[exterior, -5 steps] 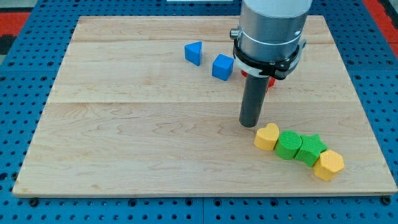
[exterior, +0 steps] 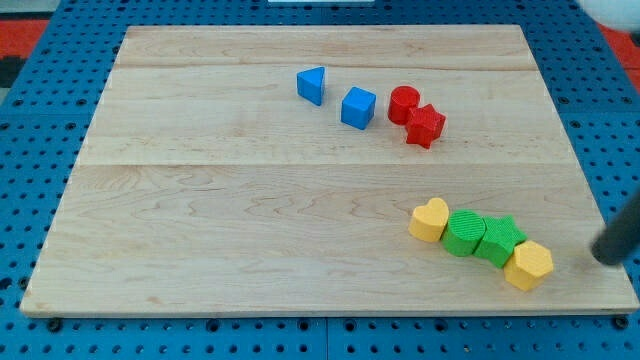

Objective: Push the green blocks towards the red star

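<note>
Two green blocks lie in a row near the view's bottom right: a round green block (exterior: 464, 233) and a green star (exterior: 499, 241). A yellow heart (exterior: 430, 220) touches the row's left end and a yellow hexagon (exterior: 528, 265) its right end. The red star (exterior: 425, 125) sits at upper middle, touching a red cylinder (exterior: 403, 104). My tip (exterior: 607, 260) is at the view's right edge, to the right of the yellow hexagon and apart from it.
A blue triangle (exterior: 313, 85) and a blue cube (exterior: 358, 107) lie to the left of the red blocks. The wooden board (exterior: 200, 220) rests on a blue pegboard; its right edge is close to my tip.
The arm has left the board's middle, uncovering the red blocks. My tip has moved from just above the yellow heart to the right edge. No block has moved.
</note>
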Robot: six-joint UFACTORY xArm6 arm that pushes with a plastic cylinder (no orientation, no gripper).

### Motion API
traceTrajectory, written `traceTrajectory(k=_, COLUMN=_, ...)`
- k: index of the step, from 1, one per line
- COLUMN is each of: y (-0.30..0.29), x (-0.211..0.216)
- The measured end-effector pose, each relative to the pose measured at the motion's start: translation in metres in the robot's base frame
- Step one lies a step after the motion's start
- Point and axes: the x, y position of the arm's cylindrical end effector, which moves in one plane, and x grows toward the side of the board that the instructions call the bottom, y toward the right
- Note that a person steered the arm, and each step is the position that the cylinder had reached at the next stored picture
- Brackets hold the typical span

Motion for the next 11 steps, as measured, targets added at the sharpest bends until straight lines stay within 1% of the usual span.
traceTrajectory(k=1, y=-0.011, x=0.027)
traceTrajectory(k=2, y=-0.048, x=0.028)
traceTrajectory(k=3, y=-0.139, x=0.029)
traceTrajectory(k=4, y=-0.215, x=0.029)
traceTrajectory(k=5, y=-0.233, x=0.028)
traceTrajectory(k=7, y=-0.310, x=0.023)
traceTrajectory(k=9, y=-0.217, x=0.020)
traceTrajectory(k=11, y=-0.179, x=-0.007)
